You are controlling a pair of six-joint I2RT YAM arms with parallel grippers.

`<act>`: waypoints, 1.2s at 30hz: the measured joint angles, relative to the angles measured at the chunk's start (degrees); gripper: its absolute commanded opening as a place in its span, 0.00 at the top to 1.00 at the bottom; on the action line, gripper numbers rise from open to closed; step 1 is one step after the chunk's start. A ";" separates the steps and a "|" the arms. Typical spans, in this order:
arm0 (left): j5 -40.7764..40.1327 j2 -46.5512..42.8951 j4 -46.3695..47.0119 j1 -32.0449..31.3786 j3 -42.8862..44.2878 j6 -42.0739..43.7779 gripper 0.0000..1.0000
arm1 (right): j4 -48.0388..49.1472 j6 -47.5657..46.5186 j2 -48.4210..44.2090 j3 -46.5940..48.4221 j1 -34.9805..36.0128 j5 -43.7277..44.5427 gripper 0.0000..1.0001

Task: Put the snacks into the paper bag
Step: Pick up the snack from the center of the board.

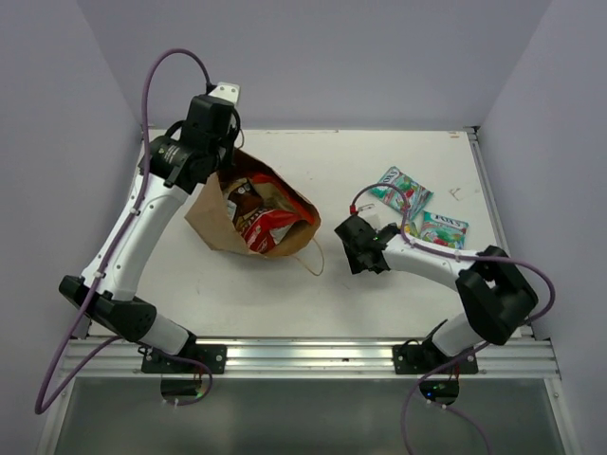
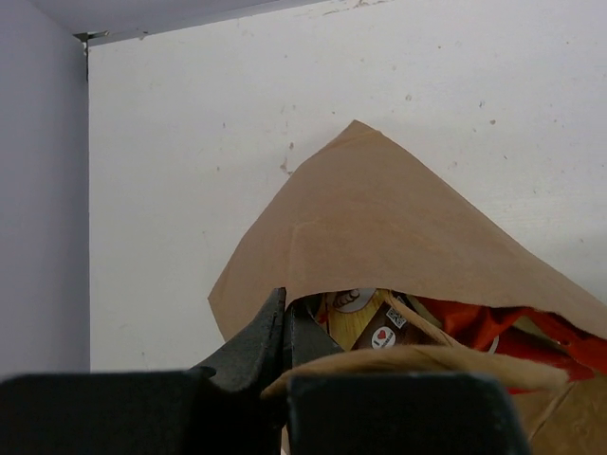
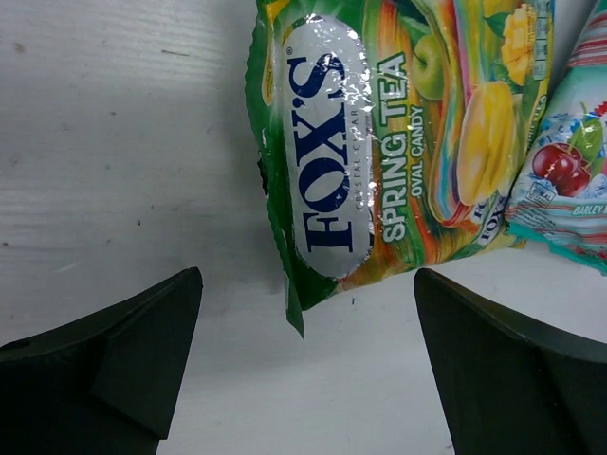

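The brown paper bag (image 1: 204,216) lies at the back left with its mouth held up and open toward the right. My left gripper (image 1: 220,169) is shut on the bag's upper rim (image 2: 285,313), which it holds raised. Inside show a red-orange packet (image 1: 268,227) (image 2: 474,327) and a brown chips packet (image 2: 375,332). My right gripper (image 1: 358,245) stands open low over the table, with nothing between its fingers. Just ahead of the right gripper (image 3: 305,284) lies a green multicoloured candy bag (image 3: 398,133), beside a teal packet (image 3: 569,161). Three candy packets (image 1: 400,188) (image 1: 443,228) lie on the table at the right.
A twisted paper handle (image 1: 310,261) trails from the bag's mouth onto the white table (image 1: 313,161). Grey walls close in the back and both sides. A metal rail (image 1: 303,355) runs along the near edge.
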 measured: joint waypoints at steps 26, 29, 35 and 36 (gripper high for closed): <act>1.99 -6.14 -0.13 0.00 -5.97 0.04 1.00 | -13.18 5.64 21.05 15.32 -0.92 7.85 0.79; 1.99 -6.40 0.07 0.00 -6.21 0.07 1.00 | -13.11 4.79 21.33 15.15 -1.62 7.06 1.00; 1.88 -6.78 0.09 0.00 -6.51 0.07 1.00 | -12.04 2.34 21.07 15.15 -1.68 4.63 1.00; 1.77 -6.88 0.11 0.00 -6.69 0.07 1.00 | -11.54 1.86 20.76 15.15 -1.42 3.85 1.00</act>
